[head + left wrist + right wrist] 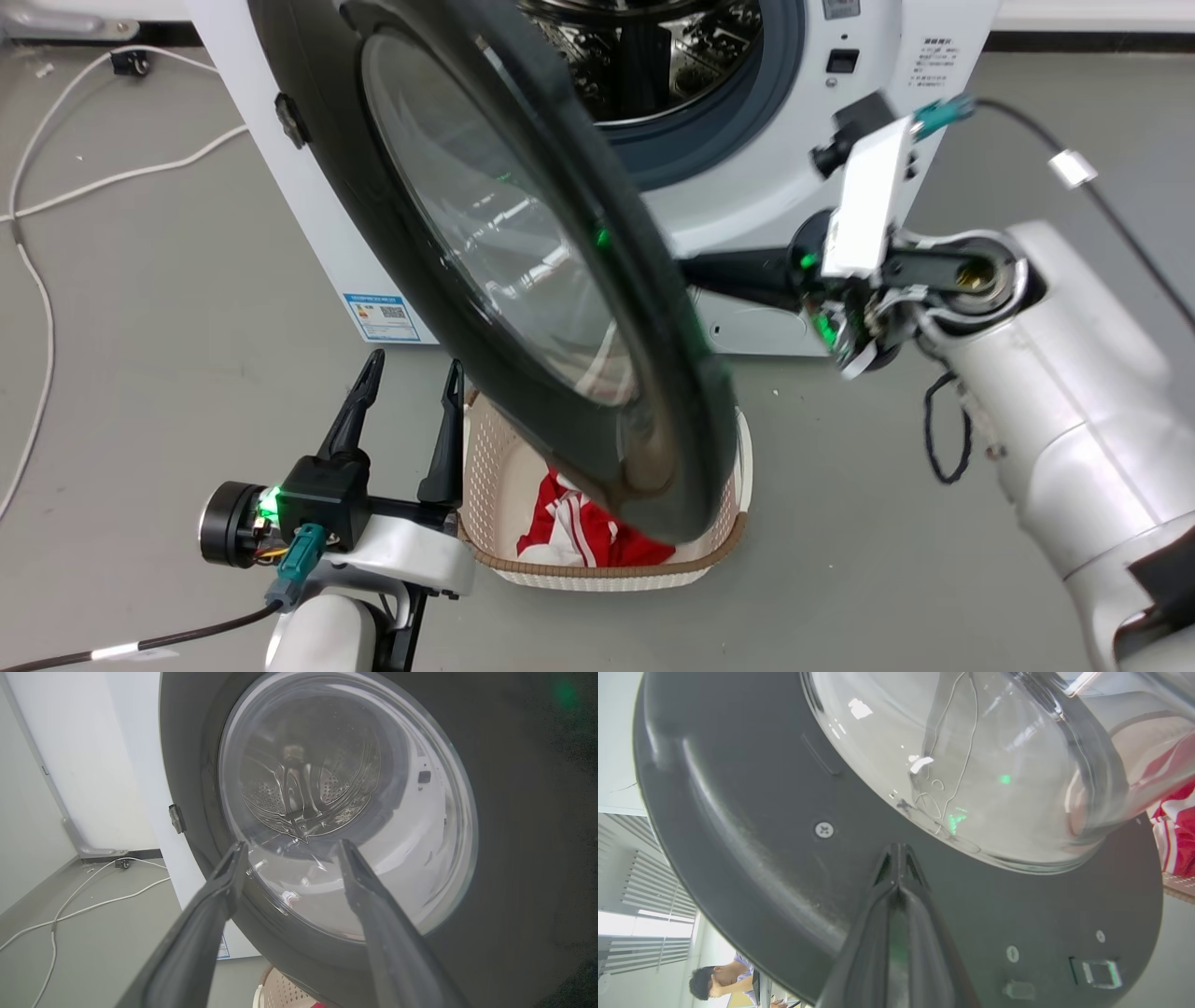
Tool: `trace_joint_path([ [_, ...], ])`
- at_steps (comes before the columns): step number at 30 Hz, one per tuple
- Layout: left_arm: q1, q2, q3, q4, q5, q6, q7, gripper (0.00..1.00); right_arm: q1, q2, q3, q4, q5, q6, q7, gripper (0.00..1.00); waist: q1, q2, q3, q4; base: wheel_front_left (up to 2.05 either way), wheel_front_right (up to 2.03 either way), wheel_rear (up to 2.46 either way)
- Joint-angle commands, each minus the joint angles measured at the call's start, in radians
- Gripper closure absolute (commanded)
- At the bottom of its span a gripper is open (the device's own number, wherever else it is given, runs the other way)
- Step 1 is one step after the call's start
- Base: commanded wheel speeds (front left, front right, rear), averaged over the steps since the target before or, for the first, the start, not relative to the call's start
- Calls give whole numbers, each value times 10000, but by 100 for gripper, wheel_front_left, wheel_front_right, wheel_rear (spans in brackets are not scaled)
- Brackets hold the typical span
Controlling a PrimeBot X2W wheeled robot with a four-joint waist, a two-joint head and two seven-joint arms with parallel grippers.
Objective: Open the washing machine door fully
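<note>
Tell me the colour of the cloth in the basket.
The cloth is red with white stripes, best seen in the head view.

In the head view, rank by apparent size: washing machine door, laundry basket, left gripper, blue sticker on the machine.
Largest to smallest:
washing machine door (nearest the camera, which inflates it)
laundry basket, partly hidden by the door
left gripper
blue sticker

On the head camera, the washing machine door [523, 280] hides the fingertips of my right gripper [899, 851], plus much of the laundry basket [724, 546] and red-and-white garment [569, 537]. The door's top runs off frame.
</note>
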State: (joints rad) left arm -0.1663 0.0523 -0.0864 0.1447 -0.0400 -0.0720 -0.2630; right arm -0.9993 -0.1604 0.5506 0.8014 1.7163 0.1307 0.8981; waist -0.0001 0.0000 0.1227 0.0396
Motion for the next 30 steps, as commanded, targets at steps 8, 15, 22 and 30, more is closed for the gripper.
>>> trace_joint_path([
  [8,198,-16,-111,80,-133,67,-27,0,751,396,206,-231,148,0,-143,100,1,0,-309,68,0,0,0],
  [15,335,-19,-174,119,-191,106,-27,0,1123,622,296,-543,337,0,-213,100,1,0,-437,5,0,0,0],
  [22,425,-20,-213,129,-234,135,-27,0,1557,766,426,-904,514,0,-278,100,1,0,-564,-24,0,0,0],
  [30,541,-22,-220,132,-262,169,-27,0,2048,827,336,-1555,584,0,-990,100,1,0,-609,-84,0,0,0],
])
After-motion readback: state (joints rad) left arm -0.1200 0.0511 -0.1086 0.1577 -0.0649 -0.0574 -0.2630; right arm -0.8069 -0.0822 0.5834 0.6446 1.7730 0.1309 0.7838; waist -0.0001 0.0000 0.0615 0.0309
